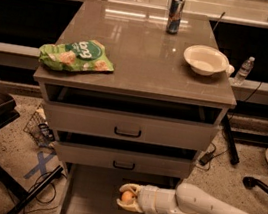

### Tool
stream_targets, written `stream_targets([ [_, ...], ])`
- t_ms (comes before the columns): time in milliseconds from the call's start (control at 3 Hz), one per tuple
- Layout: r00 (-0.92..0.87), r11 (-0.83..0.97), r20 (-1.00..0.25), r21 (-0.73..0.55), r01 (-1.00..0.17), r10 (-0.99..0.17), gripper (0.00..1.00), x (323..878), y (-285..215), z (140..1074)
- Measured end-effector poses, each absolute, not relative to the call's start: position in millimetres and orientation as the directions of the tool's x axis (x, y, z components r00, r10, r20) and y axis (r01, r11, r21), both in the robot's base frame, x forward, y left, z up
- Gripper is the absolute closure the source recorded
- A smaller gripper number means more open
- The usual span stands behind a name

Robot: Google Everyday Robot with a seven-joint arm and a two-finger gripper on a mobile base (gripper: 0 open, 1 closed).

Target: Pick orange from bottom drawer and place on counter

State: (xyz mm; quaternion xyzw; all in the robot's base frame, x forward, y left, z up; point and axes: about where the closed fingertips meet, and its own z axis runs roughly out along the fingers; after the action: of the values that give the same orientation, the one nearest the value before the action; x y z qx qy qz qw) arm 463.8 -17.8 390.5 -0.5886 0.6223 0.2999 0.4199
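White and smooth, the robot's arm (209, 209) reaches in from the lower right, low to the floor. It ends in a cream-coloured two-finger gripper (124, 197) over the open bottom drawer (89, 198), a plain pale grey flat-floored tray that sticks out furthest of the three. The fingers (130, 187) are closed round the small round orange fruit (127, 196), one above it and one below. The orange is pinched between them, about midway across the tray and close in front of the cabinet's face. The fruit hangs clear of the tray floor.

Left of the tray, a blue tape cross (38, 165) marks the speckled floor among loose black cables.

Just above the gripper is the grey front of the middle drawer (165, 165) with its black handle. Above that is the grey-fronted top drawer (170, 133), also black-handled. Both are pulled out a little, with a dark gap over each.

On top lies the counter (142, 54), a wide glossy grey-brown slab that mirrors the lights. A crinkled green snack bag (76, 55) lies at its front left corner, reaching the left edge. A round cream bowl (205, 59) sits near the right edge, about halfway back. A tall metal drink can (175, 14) stands upright at the far edge, right of centre. Past the right edge, a clear plastic water bottle (244, 70) stands on a lower ledge.
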Motion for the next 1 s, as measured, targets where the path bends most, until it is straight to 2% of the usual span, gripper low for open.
stream_targets([
  [333, 0.030, 0.154, -0.855, -0.127, -0.980, -0.517, 1.00, 453, -25, 453],
  [1000, 0.055, 0.145, -0.843, -0.156, -0.977, -0.536, 1.00, 457, -27, 469],
])
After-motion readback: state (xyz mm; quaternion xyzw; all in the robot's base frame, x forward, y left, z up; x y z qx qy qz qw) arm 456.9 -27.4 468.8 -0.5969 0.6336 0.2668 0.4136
